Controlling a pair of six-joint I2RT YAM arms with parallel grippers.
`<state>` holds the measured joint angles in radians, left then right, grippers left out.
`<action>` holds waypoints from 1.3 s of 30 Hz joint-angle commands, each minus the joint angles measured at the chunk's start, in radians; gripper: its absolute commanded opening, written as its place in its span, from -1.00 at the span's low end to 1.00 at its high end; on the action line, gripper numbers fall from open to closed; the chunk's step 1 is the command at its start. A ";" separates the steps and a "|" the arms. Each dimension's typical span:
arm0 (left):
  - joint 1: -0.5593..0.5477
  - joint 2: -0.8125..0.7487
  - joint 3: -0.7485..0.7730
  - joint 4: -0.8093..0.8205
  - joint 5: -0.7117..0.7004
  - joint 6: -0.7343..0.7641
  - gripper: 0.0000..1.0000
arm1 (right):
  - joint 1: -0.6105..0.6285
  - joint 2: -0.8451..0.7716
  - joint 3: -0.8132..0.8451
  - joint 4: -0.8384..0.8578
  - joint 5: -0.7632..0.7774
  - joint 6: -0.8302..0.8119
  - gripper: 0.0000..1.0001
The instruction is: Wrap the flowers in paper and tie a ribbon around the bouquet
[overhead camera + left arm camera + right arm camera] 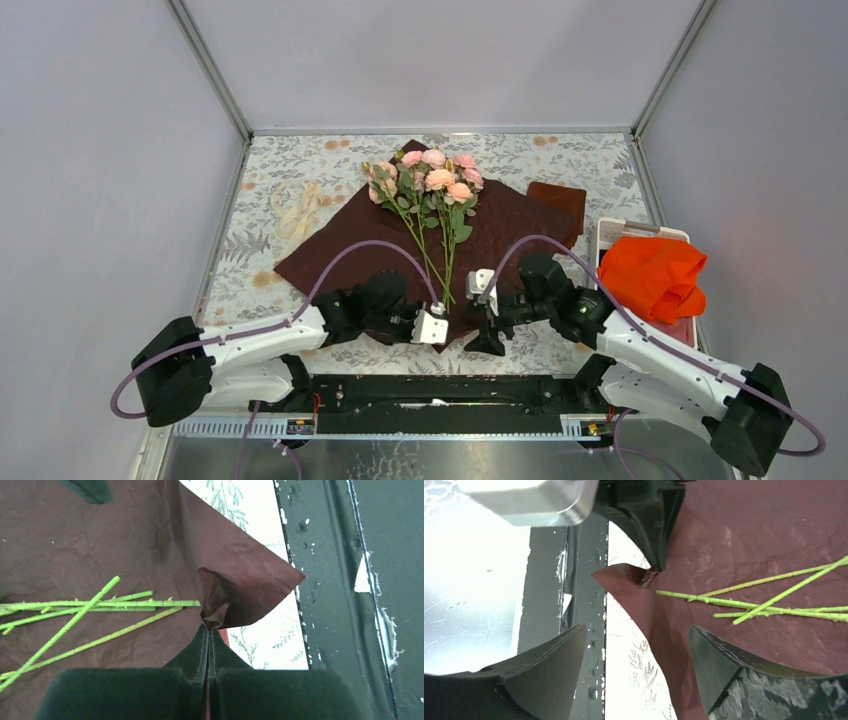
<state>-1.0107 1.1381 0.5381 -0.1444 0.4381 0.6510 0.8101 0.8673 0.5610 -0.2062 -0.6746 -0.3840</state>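
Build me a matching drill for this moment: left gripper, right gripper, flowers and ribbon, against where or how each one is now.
Things:
1. left gripper
2. right gripper
3. flowers
4. ribbon

States:
A. lying loose on the table, left of the paper
B. open, close to the paper's near corner
C. shut, pinching the paper's near corner
D. lying on the paper, stems toward its near corner

Pairs: 1-C, 2-B, 3-D, 4-A
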 commanded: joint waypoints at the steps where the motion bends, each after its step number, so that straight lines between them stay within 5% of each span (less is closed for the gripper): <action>1: 0.067 0.010 0.025 -0.034 0.142 -0.047 -1.00 | 0.003 0.056 -0.029 0.131 -0.127 0.043 0.66; 8: 0.106 0.013 0.025 -0.037 0.197 -0.073 -1.00 | 0.004 0.119 -0.049 0.228 0.161 0.166 0.64; 16: 0.143 0.011 0.028 -0.043 0.246 -0.106 -1.00 | 0.004 0.215 -0.072 0.310 0.087 0.325 0.45; 20: 0.150 0.007 0.034 -0.066 0.263 -0.117 -1.00 | 0.004 0.183 -0.116 0.370 0.099 0.376 0.17; 24: 0.159 0.008 0.041 -0.072 0.257 -0.125 -1.00 | 0.004 0.177 -0.147 0.447 0.107 0.438 -0.39; 29: 0.174 0.003 0.050 -0.093 0.261 -0.117 -0.98 | 0.003 0.165 -0.169 0.495 0.142 0.465 -0.67; 33: 0.193 0.000 0.092 -0.207 0.253 -0.047 0.42 | 0.001 0.175 -0.160 0.499 0.147 0.478 -1.00; 35: 0.207 -0.005 0.125 -0.311 0.241 0.022 0.70 | -0.002 0.186 -0.151 0.499 0.148 0.494 -1.00; 39: 0.225 -0.022 0.164 -0.416 0.177 0.054 0.89 | -0.020 0.215 -0.129 0.492 0.160 0.537 -1.00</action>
<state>-0.8017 1.1469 0.6533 -0.4229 0.6624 0.6395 0.8070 1.0637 0.3904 0.2367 -0.5385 0.1020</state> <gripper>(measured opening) 0.914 0.011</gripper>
